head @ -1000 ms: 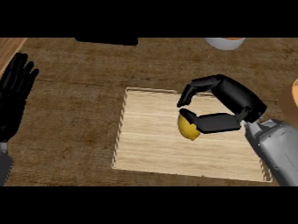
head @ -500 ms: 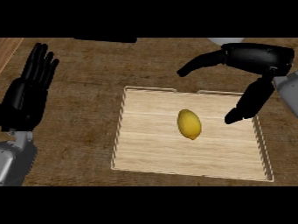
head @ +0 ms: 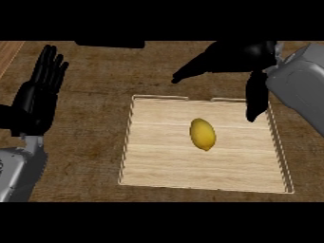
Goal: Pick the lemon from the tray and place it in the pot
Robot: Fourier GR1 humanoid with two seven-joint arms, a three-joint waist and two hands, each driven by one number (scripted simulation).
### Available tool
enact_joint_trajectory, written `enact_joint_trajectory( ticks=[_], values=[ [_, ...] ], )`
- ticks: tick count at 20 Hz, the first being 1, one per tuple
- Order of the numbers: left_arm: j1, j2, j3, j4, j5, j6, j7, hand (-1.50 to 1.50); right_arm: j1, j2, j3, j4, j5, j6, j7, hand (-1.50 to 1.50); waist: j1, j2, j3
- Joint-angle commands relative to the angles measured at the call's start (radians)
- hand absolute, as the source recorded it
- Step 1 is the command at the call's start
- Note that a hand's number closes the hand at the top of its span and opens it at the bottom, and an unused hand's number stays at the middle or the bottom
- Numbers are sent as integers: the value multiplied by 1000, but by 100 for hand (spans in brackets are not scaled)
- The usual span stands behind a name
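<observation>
— Where are we, then?
— A kitchen, by the look of it: a dark wood-grain counter [head: 101, 71], a pale slatted wooden tray [head: 164, 166] in the middle, and a lemon [head: 203, 134] lying on that tray.

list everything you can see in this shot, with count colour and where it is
lemon: one, yellow, lying near the middle of the tray, touched by neither hand
tray: one, pale wood with a raised rim, on the counter at centre
counter: one, dark brown wood grain, under everything
dark object: one, black, at the top edge left of centre, cut off, cannot tell what it is
left hand: one, black on a grey forearm, open, fingers up, resting at the left edge
right hand: one, black on a grey forearm, open, above the tray's far right corner
</observation>
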Motion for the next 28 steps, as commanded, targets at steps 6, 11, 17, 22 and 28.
enact_joint_trajectory(
  ticks=[6, 11, 17, 22, 28],
  values=[
    [-5, -10, 35, 62, -16, -4, -35, 0, -127, 159, 166, 176, 174, 78, -71, -150, -32, -10, 0],
    [48, -24, 34, 26, -24, -7, -24, 0, -67, 170, 171, 162, 234, 65, -35, -150, -52, -20, 1],
    [38, -37, 64, 106, -25, -38, -86, 0, 18, 173, 221, 109, 274, 55, -57, -150, -66, -21, 1],
    [66, -21, 62, 21, -16, -61, -30, 0, 112, 167, 265, 162, 358, -86, -148, -150, -57, -19, 1],
    [48, -6, 115, 57, -16, -86, -51, 0, 70, 265, 204, 185, 382, -56, -122, -150, -56, -20, 1]
  ],
)
